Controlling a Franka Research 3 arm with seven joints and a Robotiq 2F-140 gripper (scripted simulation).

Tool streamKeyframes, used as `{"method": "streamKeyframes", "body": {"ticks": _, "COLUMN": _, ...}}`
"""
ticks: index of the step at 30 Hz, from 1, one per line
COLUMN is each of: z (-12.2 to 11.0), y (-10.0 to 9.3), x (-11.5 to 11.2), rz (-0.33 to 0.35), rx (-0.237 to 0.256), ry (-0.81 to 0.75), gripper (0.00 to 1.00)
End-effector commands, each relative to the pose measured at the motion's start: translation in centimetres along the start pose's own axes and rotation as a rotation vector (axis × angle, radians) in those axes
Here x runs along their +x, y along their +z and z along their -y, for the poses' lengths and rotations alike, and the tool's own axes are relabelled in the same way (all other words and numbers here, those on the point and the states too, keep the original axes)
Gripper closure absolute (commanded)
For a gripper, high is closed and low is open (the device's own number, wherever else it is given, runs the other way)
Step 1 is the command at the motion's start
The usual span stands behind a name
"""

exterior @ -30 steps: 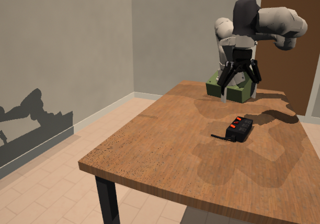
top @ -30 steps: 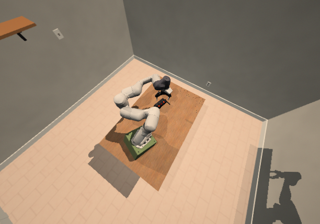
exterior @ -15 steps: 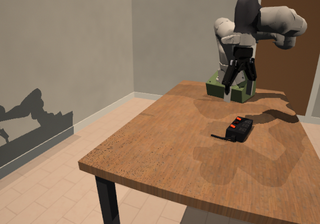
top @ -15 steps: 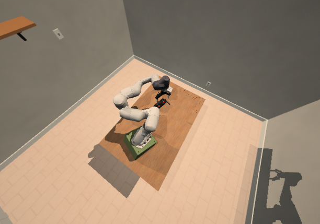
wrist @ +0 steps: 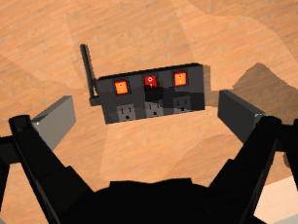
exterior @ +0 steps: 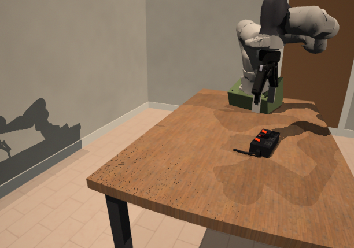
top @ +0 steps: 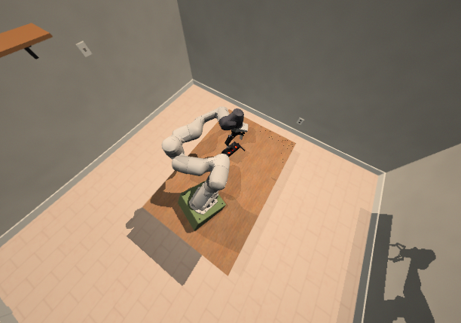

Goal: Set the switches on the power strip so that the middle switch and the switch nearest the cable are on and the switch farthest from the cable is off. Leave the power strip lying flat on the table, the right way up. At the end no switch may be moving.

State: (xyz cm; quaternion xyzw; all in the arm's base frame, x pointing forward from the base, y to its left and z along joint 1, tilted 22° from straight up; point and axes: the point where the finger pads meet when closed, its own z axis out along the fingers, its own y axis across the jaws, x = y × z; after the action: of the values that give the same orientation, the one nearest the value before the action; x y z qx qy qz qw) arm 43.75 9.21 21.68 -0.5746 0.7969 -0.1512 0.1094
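The black power strip (wrist: 192,97) (exterior: 270,144) (top: 230,150) lies flat on the wooden table (exterior: 173,161) (top: 256,187), right way up. Its cable (wrist: 88,68) (exterior: 241,151) leaves the left end in the wrist view. The switch nearest the cable (wrist: 121,87) and the farthest switch (wrist: 180,78) glow bright orange. The middle switch (wrist: 150,81) is a darker red. My gripper (wrist: 146,105) (exterior: 263,99) (top: 234,139) is wide open and empty. It hangs well above the strip, with its fingers spread along the strip's length.
The arm's green base (exterior: 240,96) (top: 196,217) stands at the table's far end behind the strip. The table's front edge (exterior: 202,213) and left edge drop to the tiled floor.
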Motion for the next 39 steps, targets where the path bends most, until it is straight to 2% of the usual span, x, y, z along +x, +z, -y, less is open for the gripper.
{"method": "streamKeyframes", "body": {"ticks": 1, "z": 0.13, "y": -0.20, "x": 0.16, "rz": 0.003, "rx": 0.005, "ry": -0.171, "gripper": 0.00}}
{"method": "streamKeyframes", "body": {"ticks": 6, "z": 0.11, "y": -0.42, "x": 0.20, "rz": -0.001, "rx": 0.012, "ry": -0.274, "gripper": 0.00}}
{"method": "streamKeyframes", "body": {"ticks": 10, "z": 0.11, "y": -0.42, "x": 0.20, "rz": -0.001, "rx": 0.012, "ry": -0.274, "gripper": 0.00}}
{"method": "streamKeyframes", "body": {"ticks": 13, "z": 0.11, "y": -0.55, "x": 0.23, "rz": -0.004, "rx": 0.016, "ry": -0.338, "gripper": 0.00}}
{"method": "streamKeyframes", "body": {"ticks": 39, "z": 0.11, "y": -0.56, "x": 0.23, "rz": -0.004, "rx": 0.016, "ry": -0.344, "gripper": 0.00}}
